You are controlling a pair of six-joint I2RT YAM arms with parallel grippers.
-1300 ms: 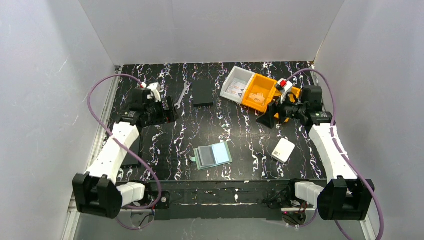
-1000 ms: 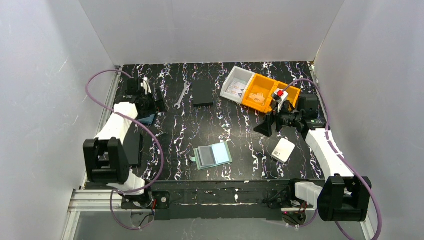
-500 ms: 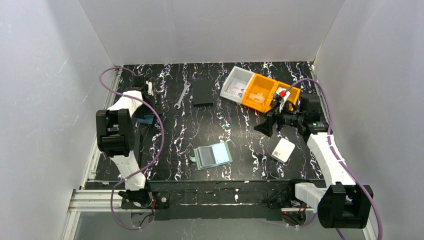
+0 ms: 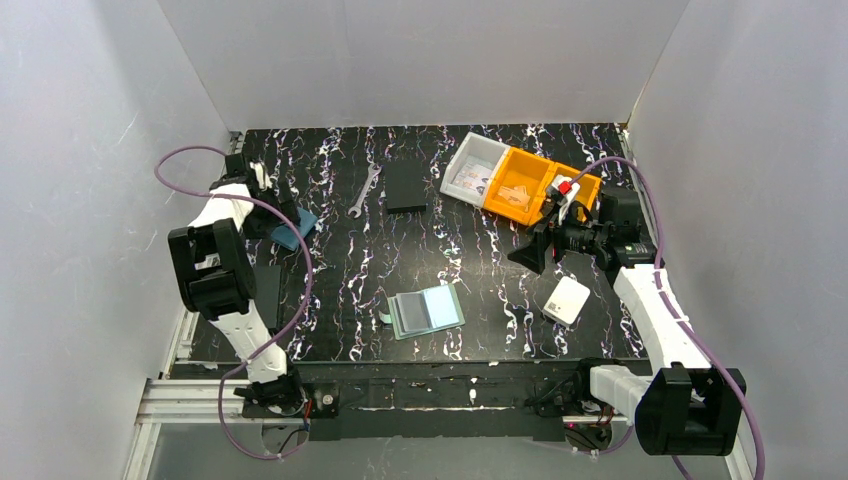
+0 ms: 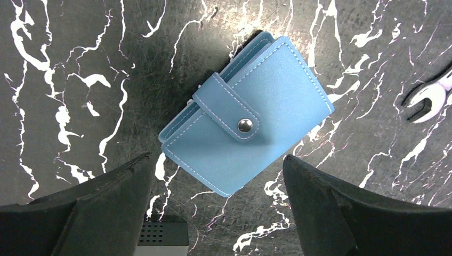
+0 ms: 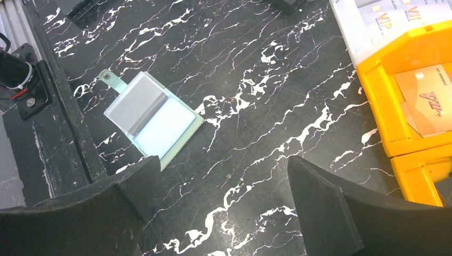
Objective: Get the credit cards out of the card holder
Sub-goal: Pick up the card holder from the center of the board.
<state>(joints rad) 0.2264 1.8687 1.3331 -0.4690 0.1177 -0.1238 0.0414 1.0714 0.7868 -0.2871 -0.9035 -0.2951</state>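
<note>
The card holder (image 5: 266,101) lies flat and closed on the table (image 5: 80,53), at the far left side in the top view. In the left wrist view its long axis runs on a slant, from lower left to upper right. The strap (image 5: 221,104) comes over the upper left long edge and ends at a snap button (image 5: 244,126).

The left gripper (image 5: 217,159) hangs above it with jaws spread wide, touching nothing. The right gripper (image 6: 224,160) is also wide open and empty, near the orange bin (image 6: 410,90). A green folder (image 6: 152,120) lies open at the front middle.
</note>
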